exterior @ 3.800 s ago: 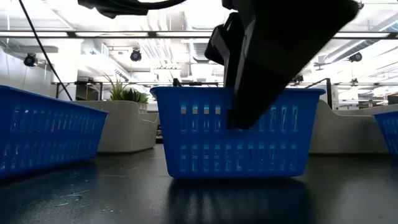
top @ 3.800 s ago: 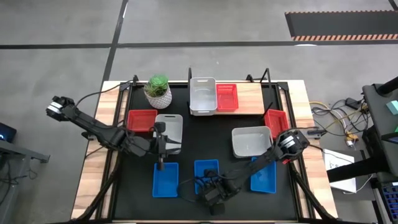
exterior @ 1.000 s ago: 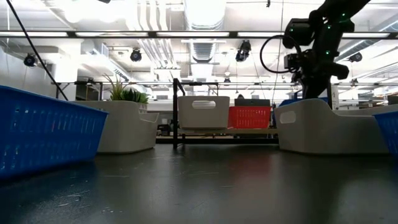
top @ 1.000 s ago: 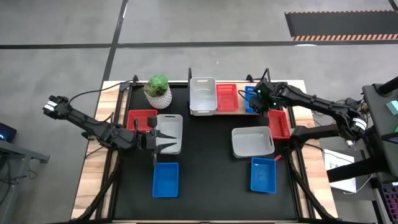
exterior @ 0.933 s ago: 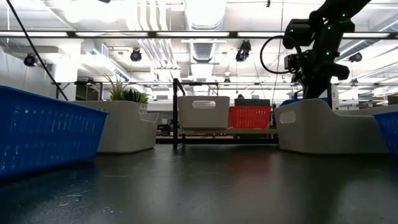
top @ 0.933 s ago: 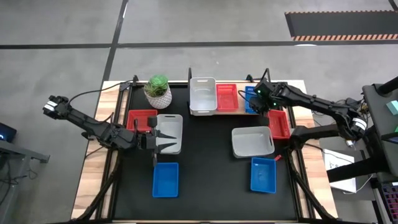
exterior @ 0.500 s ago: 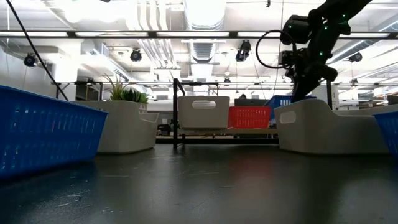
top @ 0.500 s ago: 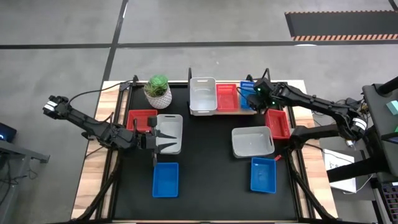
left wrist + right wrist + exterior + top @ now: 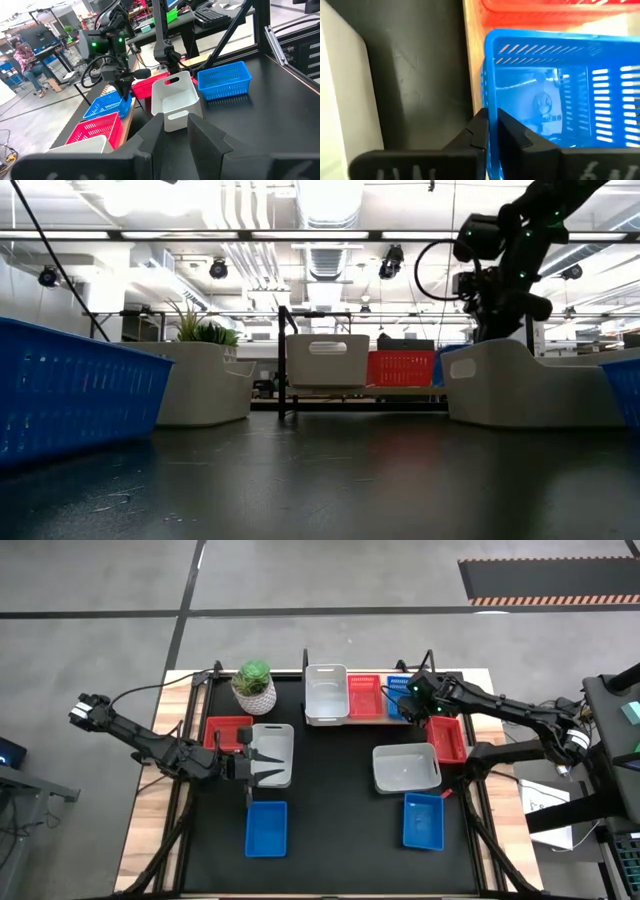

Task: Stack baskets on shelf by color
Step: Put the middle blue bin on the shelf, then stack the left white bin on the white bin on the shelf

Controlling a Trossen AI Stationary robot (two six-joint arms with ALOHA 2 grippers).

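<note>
On the shelf (image 9: 330,391) at the far edge stand a white basket (image 9: 325,693), a red basket (image 9: 363,696) and a blue basket (image 9: 396,698), side by side. My right gripper (image 9: 413,706) is shut on that blue basket (image 9: 545,100). My left gripper (image 9: 249,762), at the table's left, is open and empty over another white basket (image 9: 273,753). Loose on the table lie two red baskets (image 9: 227,732) (image 9: 445,738), two white baskets (image 9: 405,768) and two blue baskets (image 9: 266,828) (image 9: 423,820). My left gripper holds nothing between the two fingers, which come nearly level from the table's left. My right gripper has the blue basket's side wall (image 9: 492,107) between its fingers, one finger (image 9: 514,134) inside the basket and one (image 9: 479,131) outside. The fingers slant down from the table's right. The basket stands upright on the shelf board (image 9: 473,60), next to the red basket.
A plant in a white ribbed pot (image 9: 254,686) stands at the far left beside the shelf. The black tabletop (image 9: 340,780) lies bare in the middle between the loose baskets. A person sits in the room beyond the table (image 9: 22,52).
My right gripper has carried the blue basket a little toward the table's left along the shelf, raising it briefly, then sinking. The basket now stands low on the board right beside the red basket.
</note>
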